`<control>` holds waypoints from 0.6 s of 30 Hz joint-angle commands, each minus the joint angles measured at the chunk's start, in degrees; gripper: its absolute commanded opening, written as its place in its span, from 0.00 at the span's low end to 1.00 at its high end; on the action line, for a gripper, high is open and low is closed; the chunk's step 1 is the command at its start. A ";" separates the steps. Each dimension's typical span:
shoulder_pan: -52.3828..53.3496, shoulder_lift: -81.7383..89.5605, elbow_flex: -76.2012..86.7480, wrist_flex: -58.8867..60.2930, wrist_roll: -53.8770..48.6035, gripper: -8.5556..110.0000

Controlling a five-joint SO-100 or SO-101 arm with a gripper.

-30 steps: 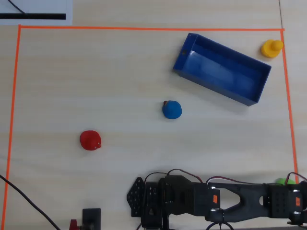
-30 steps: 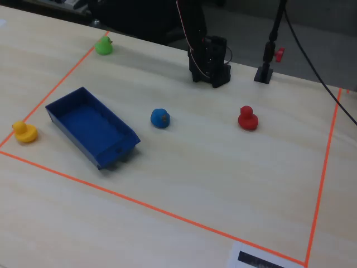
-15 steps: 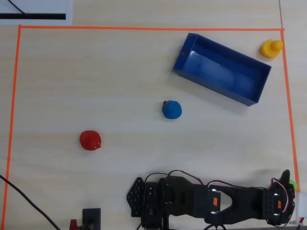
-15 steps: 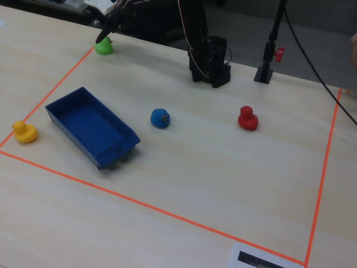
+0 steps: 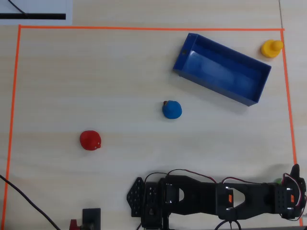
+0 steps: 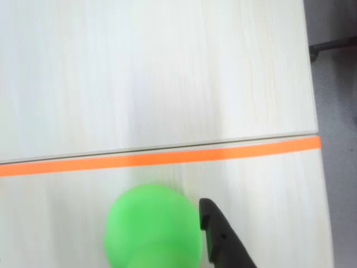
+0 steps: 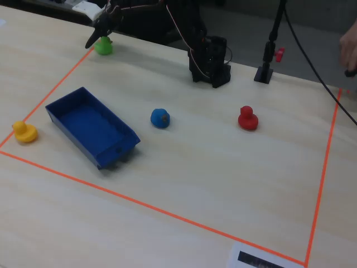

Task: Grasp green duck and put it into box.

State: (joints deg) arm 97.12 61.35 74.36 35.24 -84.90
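The green duck (image 6: 153,226) fills the bottom of the wrist view, sitting on the table just inside the orange tape line. It also shows at the far left in the fixed view (image 7: 103,47) and as a sliver in the overhead view (image 5: 277,181). My gripper (image 7: 96,39) hangs right over it, open, with one black finger (image 6: 220,237) beside the duck's right flank; the other finger is out of the wrist view. The blue box (image 5: 184,64) is open and empty, far from the gripper, and also shows in the fixed view (image 7: 61,106).
A yellow duck (image 5: 271,48) sits by the box at the tape. A blue duck (image 5: 171,109) and a red duck (image 5: 90,140) sit mid-table. The orange tape (image 6: 167,158) and the table edge (image 6: 313,111) lie close to the gripper.
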 commanded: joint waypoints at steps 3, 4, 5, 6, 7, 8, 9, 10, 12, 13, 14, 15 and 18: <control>0.18 1.14 -2.81 2.20 -1.41 0.48; 0.26 1.14 -2.37 2.20 -1.76 0.48; 0.26 1.14 -2.02 2.20 -2.02 0.48; 0.26 1.14 -1.76 2.20 -2.29 0.48; 0.26 1.14 -1.49 2.20 -2.55 0.48; 0.35 1.14 -1.23 2.20 -2.90 0.48; 0.44 1.14 -1.05 2.20 -3.16 0.48; 0.62 1.14 -0.79 2.20 -3.52 0.48; 1.05 1.14 -0.09 2.20 -4.39 0.48; 1.32 1.14 0.26 2.20 -4.83 0.48; 1.58 1.14 0.70 2.20 -5.10 0.48; 1.76 1.32 1.23 2.20 -5.36 0.48; 2.29 2.29 3.08 2.46 -6.33 0.48</control>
State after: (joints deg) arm 98.17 61.35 76.82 37.44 -90.00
